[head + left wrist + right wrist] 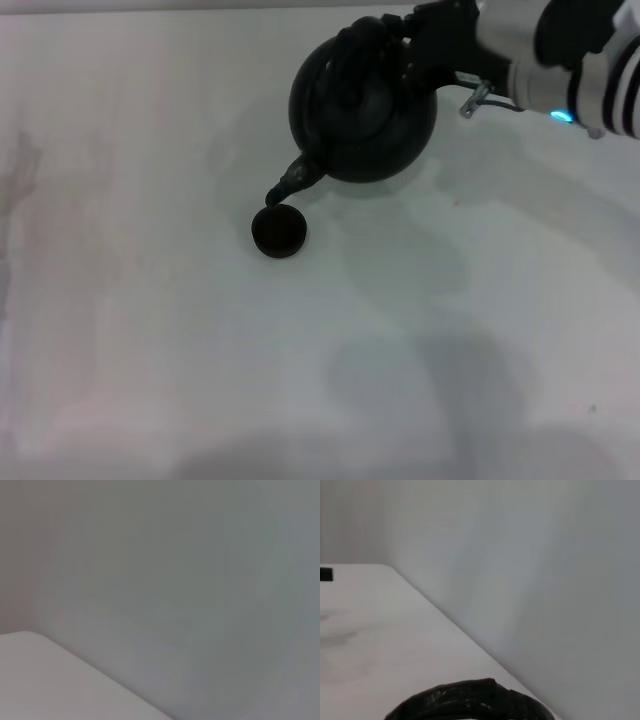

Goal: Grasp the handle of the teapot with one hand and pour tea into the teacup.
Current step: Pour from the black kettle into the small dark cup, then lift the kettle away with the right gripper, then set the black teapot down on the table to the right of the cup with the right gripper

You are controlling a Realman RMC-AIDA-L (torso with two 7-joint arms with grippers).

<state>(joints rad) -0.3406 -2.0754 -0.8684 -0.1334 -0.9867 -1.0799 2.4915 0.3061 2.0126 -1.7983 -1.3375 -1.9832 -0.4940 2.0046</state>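
The round matte-black teapot (365, 115) is tilted toward the front left, its short spout (290, 183) pointing down right over the rim of the tiny dark teacup (279, 230), which stands on the white table. My right gripper (400, 50) is shut on the thick black arched handle (352, 55) at the pot's top and holds the pot tilted. The handle's ribbed arc also shows in the right wrist view (470, 700). No stream of tea can be made out. My left gripper is out of view; its wrist view shows only a table corner and wall.
The white table (150, 330) spreads wide to the left and front of the cup. A grey wall (545, 580) runs along the table's far edge. My right arm (570, 60) enters from the top right.
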